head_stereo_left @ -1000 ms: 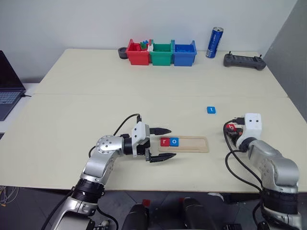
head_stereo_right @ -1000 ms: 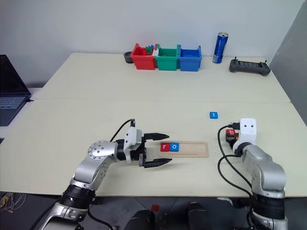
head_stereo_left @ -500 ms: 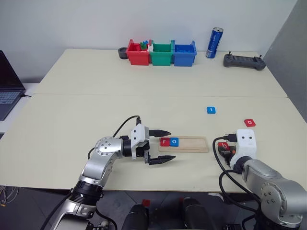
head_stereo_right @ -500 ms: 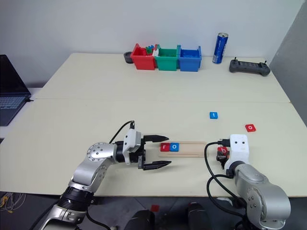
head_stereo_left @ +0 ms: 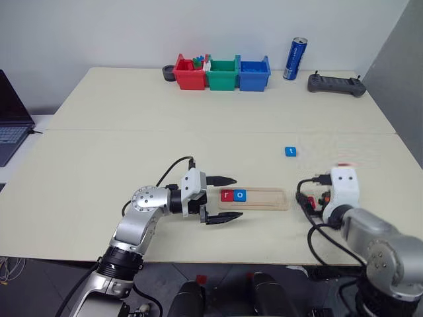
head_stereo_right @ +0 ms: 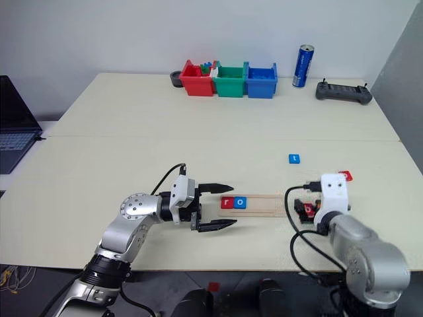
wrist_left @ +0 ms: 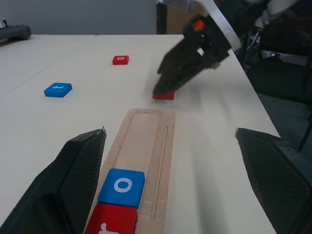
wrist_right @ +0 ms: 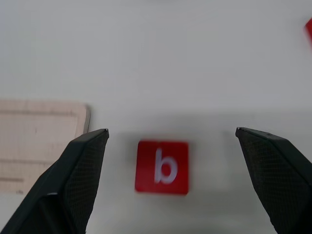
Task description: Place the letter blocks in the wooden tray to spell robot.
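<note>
The wooden tray [head_stereo_left: 264, 199] lies near the table's front, with a red "r" block [head_stereo_left: 227, 195] and a blue "o" block [head_stereo_left: 240, 195] at its left end. My left gripper [head_stereo_left: 236, 197] is open and level, its fingers straddling that end. A red "b" block [wrist_right: 162, 167] lies flat on the table just past the tray's right end. My right gripper [wrist_right: 171, 130] hovers open over it, a finger on either side. A blue "t" block [head_stereo_left: 290, 152] lies farther back. Another red block [wrist_left: 121, 59] lies to the right of it.
Red [head_stereo_left: 190, 74], green [head_stereo_left: 223, 74] and blue [head_stereo_left: 254, 74] bins stand at the table's back, with a blue can [head_stereo_left: 295, 58] and a black controller [head_stereo_left: 336, 84] to their right. A laptop [head_stereo_left: 10, 119] sits off the left edge.
My right gripper brought the red "b" block toward the table's front, to just past the tray's right end, then opened and let it go on the table. The left arm has kept still.
</note>
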Available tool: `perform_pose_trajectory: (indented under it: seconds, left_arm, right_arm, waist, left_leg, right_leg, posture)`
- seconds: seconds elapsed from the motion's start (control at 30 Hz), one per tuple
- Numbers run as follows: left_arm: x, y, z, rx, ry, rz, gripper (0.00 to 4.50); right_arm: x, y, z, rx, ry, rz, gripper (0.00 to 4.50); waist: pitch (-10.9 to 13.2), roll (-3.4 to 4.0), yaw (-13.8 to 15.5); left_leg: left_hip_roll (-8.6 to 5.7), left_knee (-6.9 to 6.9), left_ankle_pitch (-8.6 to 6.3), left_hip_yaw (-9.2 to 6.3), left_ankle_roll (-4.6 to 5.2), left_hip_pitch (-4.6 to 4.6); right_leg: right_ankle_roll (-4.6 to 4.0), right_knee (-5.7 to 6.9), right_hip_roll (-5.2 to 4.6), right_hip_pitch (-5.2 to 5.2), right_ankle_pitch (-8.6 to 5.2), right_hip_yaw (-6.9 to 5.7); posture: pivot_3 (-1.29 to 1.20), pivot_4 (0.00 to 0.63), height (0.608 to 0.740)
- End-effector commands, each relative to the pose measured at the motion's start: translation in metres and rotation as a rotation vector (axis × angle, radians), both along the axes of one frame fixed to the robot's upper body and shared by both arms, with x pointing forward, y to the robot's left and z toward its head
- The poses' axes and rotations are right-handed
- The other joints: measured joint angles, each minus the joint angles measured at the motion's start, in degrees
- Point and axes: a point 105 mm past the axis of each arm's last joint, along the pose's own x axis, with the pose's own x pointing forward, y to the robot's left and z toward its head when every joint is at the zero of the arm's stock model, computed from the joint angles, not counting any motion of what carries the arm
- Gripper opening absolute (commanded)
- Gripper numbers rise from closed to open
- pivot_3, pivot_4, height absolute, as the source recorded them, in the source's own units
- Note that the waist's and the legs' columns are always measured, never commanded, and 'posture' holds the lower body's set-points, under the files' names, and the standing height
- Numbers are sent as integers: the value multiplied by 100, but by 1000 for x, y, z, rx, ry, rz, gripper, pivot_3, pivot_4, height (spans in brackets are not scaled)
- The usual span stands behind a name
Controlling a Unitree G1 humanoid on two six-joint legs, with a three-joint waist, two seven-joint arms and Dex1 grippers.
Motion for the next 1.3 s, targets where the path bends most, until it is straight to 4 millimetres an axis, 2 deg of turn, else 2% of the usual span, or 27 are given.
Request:
perform_pose_trajectory:
  seconds: [0.03,0.1,0.23,0.37,0.47,0.6,0.87,1.1,1.3]
  left_arm:
    - [-1,-3,5,-12,-17,-18,4500]
    - [0,-4,6,-11,-20,-27,4500]
    - [3,-6,7,-12,-29,-41,4500]
    - [5,-6,6,-6,-33,-52,4500]
    - [7,-8,7,-9,-40,-52,4500]
    - [8,-8,8,-10,-45,-52,4500]
    - [7,-8,8,-11,-51,-44,4500]
    - [10,-5,8,-4,-55,-33,4500]
    - [8,-5,9,-3,-55,-32,4500]
  right_arm:
    - [11,-1,28,-26,-84,107,4448]
    - [14,3,35,-107,-89,273,4448]
    - [9,6,33,-218,-116,620,4448]
    - [-9,3,19,-274,-89,972,4448]
    - [-12,-4,10,-261,-58,1088,4448]
    - [-7,-15,-3,-289,-21,1156,4448]
    - [9,-24,-27,-313,27,1197,4448]
    - [19,-31,-31,-312,47,1203,4448]
    - [19,-33,-33,-306,57,1212,4448]
  waist:
    - [0,0,1]
    - [1,1,1]
    - [2,-2,22]
    - [5,-7,20]
    - [7,-10,6]
    - [7,-10,3]
    - [7,-10,15]
    - [7,-9,22]
    - [7,-9,22]
  left_leg:
    - [0,-1,0,0,0,0]
    - [-1,-2,0,0,0,-4]
    - [-1,-7,-2,-2,3,-9]
    - [-4,-5,-3,6,5,-20]
    - [-3,-3,-4,13,6,-18]
    - [-2,-1,-3,13,6,-13]
    - [-3,0,-3,13,5,-13]
    - [-4,0,-3,12,5,-12]
    - [-5,0,-3,12,5,-12]
  right_leg:
    - [0,-2,0,0,0,-1]
    - [0,-6,-1,0,0,-2]
    - [2,-38,-4,9,0,-11]
    - [11,-63,-11,13,6,-8]
    - [12,-64,-14,13,9,-4]
    - [12,-59,-13,13,9,-4]
    - [11,-57,-15,12,10,-1]
    - [10,-55,-16,12,10,-2]
    - [10,-54,-16,12,10,-1]
  posture:
    - [0,150,740]
    - [0,150,740]
    - [0,150,740]
    - [0,150,740]
    - [0,150,740]
    - [0,150,740]
    - [0,150,740]
    - [0,150,740]
    - [0,150,740]
